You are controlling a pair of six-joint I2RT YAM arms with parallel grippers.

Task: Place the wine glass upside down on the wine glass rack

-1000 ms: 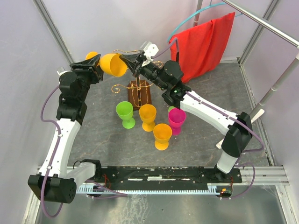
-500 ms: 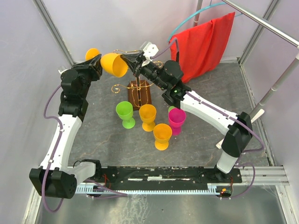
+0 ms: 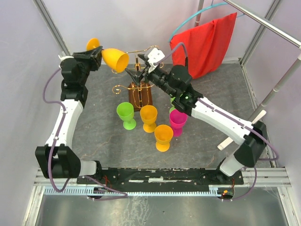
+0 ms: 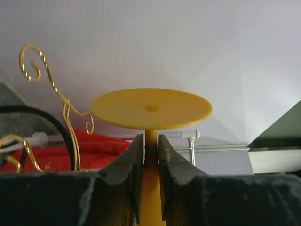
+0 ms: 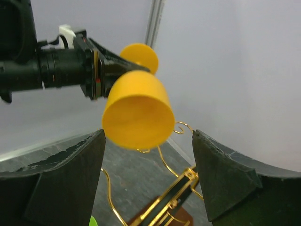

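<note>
A yellow wine glass lies on its side in the air at the back left, bowl mouth facing right and round foot at the far left. My left gripper is shut on its stem, just under the foot. My right gripper stands open a little right of and below the bowl, apart from it, with nothing between its fingers. The gold wire wine glass rack stands on its dark brown base below both grippers. Its scroll arms curl beside the glass.
Several plastic glasses stand upright in front of the rack: green, orange, orange and magenta. A red cloth hangs at the back right. Metal frame posts and white walls enclose the table.
My right gripper has opened, let go of the bowl's rim and drawn back down to the right. My left gripper has closed on the stem and carried the glass slightly toward the back.
</note>
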